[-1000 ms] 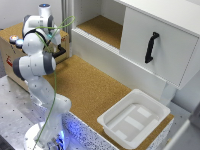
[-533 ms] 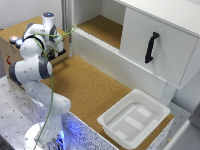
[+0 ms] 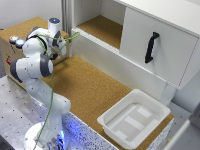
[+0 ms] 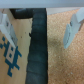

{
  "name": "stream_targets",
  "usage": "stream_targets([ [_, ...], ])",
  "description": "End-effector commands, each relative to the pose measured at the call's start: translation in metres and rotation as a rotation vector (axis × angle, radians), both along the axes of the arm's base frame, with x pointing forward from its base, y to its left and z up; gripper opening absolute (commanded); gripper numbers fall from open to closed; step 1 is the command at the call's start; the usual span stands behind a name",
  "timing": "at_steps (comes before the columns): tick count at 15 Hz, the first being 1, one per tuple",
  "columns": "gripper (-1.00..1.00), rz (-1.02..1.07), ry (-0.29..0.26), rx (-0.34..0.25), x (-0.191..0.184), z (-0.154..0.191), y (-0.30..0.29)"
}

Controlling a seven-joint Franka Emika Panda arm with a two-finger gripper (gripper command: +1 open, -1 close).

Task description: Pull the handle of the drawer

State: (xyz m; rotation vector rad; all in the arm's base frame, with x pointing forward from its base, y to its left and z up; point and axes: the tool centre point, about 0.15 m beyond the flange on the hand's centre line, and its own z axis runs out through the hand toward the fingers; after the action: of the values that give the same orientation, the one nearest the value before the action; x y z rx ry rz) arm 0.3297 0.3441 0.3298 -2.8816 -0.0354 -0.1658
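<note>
The large white flat-fronted drawer [image 3: 159, 47] with its one black bar handle [image 3: 151, 47] stands at the exterior view's right, and you have one gripper [image 4: 42, 25], fingers spread wide and holding nothing, well apart, with one shallow white plastic tray [image 3: 134, 119] below.

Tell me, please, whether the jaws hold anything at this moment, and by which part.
Nothing is held. In the wrist view the gripper is open, its jaws standing apart with a dark ribbed object between them. The black handle of the drawer is untouched.
</note>
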Motion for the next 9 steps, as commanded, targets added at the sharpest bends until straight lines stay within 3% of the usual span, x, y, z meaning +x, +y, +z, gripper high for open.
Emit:
stream_targets([
  [1,1.0,0.052,0.053,0.107,0.0114,-0.0302,0.0058],
  [2,1.0,0.06,0.057,0.106,0.0119,-0.0309,0.0066],
  [3,-1.0,0.061,0.06,0.117,0.012,-0.0312,0.0068],
  [9,-1.0,0.071,0.06,0.137,0.013,-0.0317,0.0069],
])
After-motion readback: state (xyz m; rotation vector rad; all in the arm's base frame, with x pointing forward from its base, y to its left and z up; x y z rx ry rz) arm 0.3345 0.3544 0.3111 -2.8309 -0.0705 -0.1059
